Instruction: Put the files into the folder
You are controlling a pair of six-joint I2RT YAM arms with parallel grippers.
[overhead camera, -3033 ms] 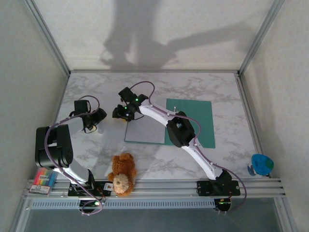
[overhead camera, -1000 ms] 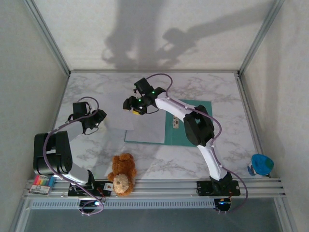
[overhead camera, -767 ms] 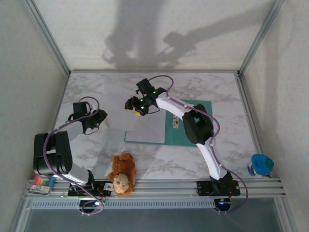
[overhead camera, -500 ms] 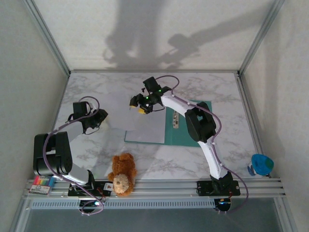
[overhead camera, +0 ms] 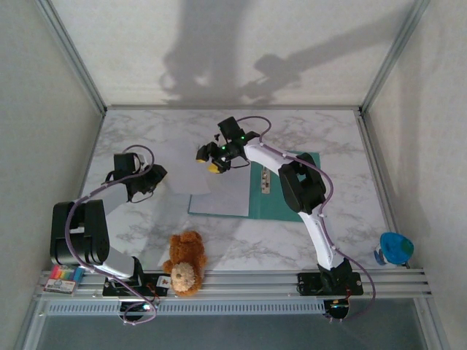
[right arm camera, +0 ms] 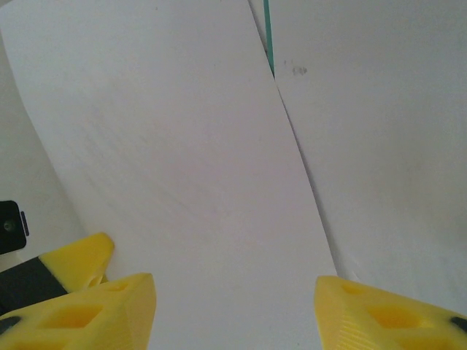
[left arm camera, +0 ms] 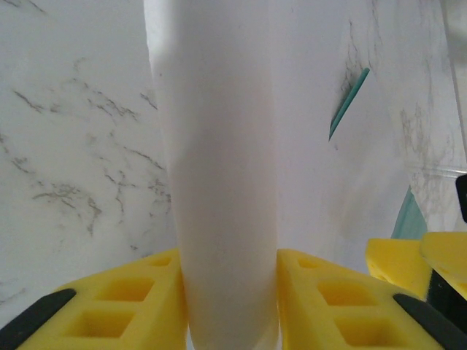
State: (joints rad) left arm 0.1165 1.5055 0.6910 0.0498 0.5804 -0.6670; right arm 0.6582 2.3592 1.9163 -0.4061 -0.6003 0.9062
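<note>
A: Looking at the left gripper [left arm camera: 230, 277], what has it got?

B: The sheet [left arm camera: 222, 146]. Its two yellow fingers [left arm camera: 120, 295] are pinched on the paper's edge. The paper bows up into a ridge between them and runs away from the camera.

A: And the right gripper [right arm camera: 233, 302]?

B: Spread. Its wrist view has a yellow finger at each lower corner with a wide gap between them, and the sheet stretches out beyond. I can't tell whether the tips touch the paper.

A: Where is the sheet, seen from above?

B: Between the two grippers, left of the middle of the table [overhead camera: 336, 135]. The left gripper is at its left edge and the right one is over its right side. The sheet's right part overlaps the pale left half of the folder [overhead camera: 299, 197], and the rest is over the marble.

A: And the folder itself?

B: Open and flat, mid-table, with the teal half to the right and the pale half to the left. The right arm reaches across above the teal half. A thin teal sliver shows past the sheet in both wrist views.

A: Anything else?

B: A bear [overhead camera: 184, 264] sits at the near edge between the arm bases. There's a blue thing [overhead camera: 395, 248] at the near right corner and a colourful box [overhead camera: 64, 273] at the near left.
</note>
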